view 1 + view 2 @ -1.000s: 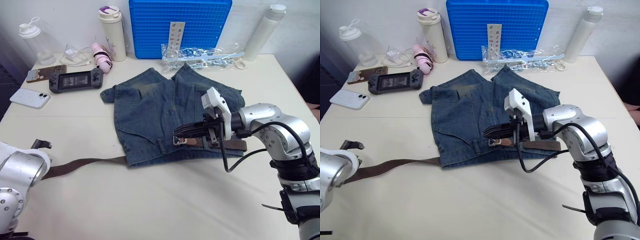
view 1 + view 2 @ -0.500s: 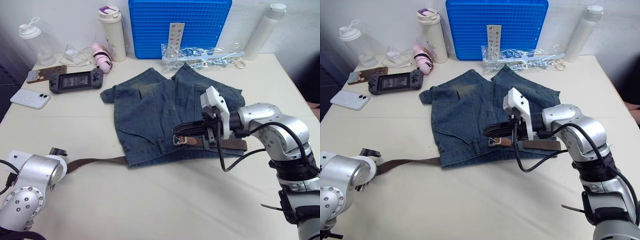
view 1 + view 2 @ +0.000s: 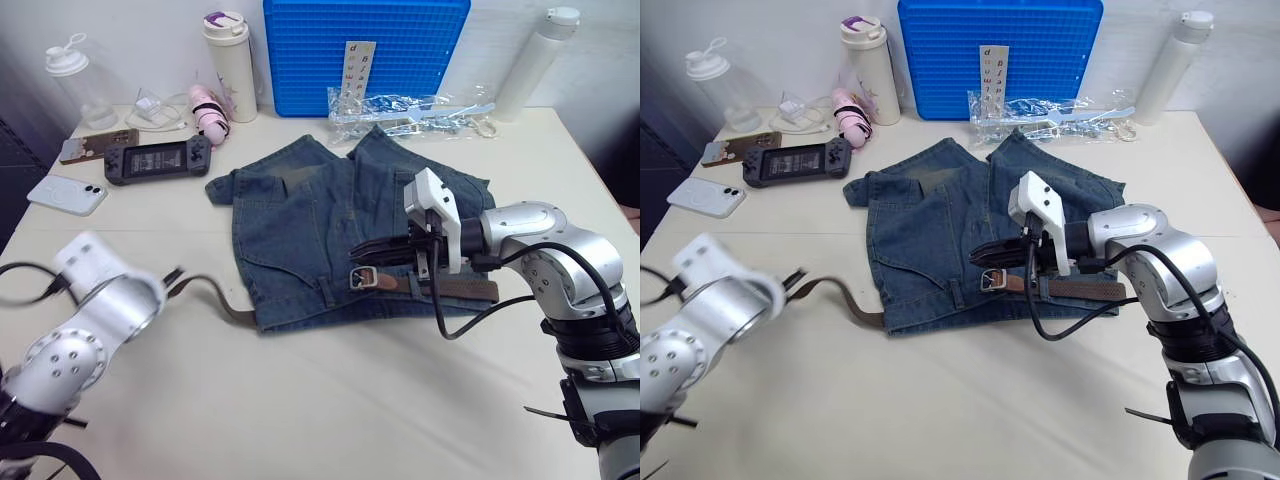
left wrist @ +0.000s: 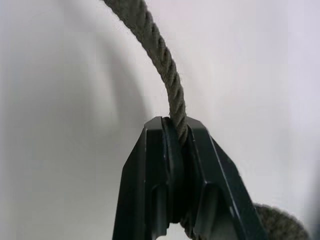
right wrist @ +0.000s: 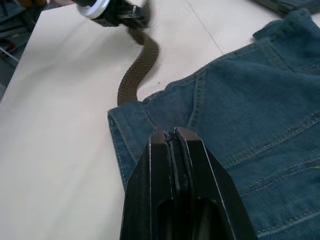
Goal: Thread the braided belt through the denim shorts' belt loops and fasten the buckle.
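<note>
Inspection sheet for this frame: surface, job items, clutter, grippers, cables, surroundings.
Surface: cream table.
Job items: shorts flat mid-table; belt runs out of the waistband at robot's left; buckle and strap on the waistband.
Clutter: bottles, phones, game console, blue crate, plastic bag along the far edge.
Grippers: left gripper shut on belt; right gripper shut, over the waistband near the buckle.
Cables: black cable looping off right arm.
Surroundings: pale wall behind.

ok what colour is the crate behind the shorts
Bright blue, with a fine grid pattern; the crate shows best in the right eye view.
</note>
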